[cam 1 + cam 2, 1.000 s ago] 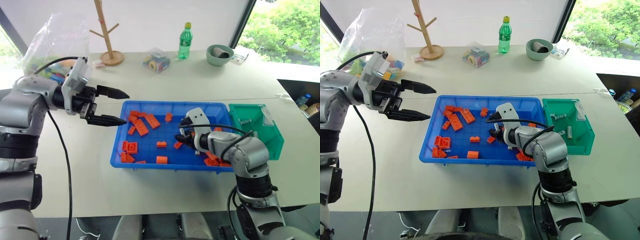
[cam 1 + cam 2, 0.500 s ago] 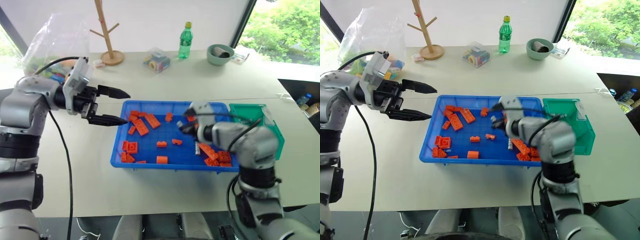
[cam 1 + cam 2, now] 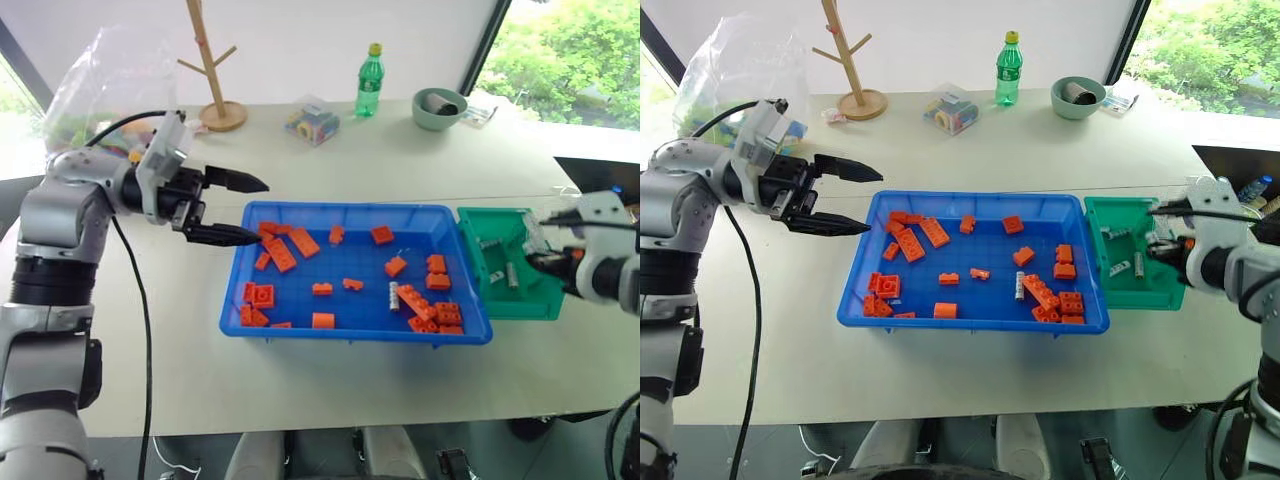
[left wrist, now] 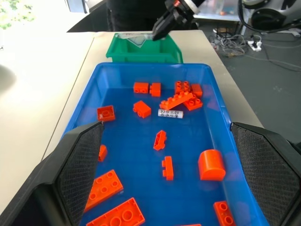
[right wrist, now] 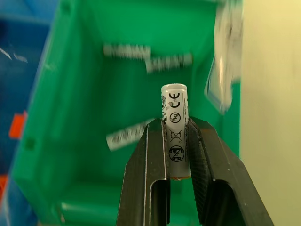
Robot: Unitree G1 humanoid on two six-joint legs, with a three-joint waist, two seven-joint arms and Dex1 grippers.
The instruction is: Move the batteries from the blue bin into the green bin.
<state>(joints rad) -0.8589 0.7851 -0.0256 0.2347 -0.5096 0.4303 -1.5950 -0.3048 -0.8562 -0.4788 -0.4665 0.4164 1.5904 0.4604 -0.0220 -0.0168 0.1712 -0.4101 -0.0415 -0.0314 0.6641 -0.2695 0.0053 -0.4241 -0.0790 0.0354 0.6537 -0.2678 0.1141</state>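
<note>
Overhead, the right gripper (image 3: 1152, 247) hangs above the green bin (image 3: 1103, 212) at the surface's right edge; one battery (image 3: 393, 295) lies in the blue bin (image 3: 236, 280) among orange bricks (image 3: 281, 254). Left wrist view – left gripper (image 3: 243, 210) fingers spread wide, holding nothing. Right wrist view – fingers (image 5: 148, 160) clamped on an upright battery (image 5: 174, 127) over the green bin.

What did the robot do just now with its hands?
The right gripper lifted a battery out of the blue bin and swung right, over the green bin. One battery stayed in the blue bin; the left gripper stayed open beside it.
</note>
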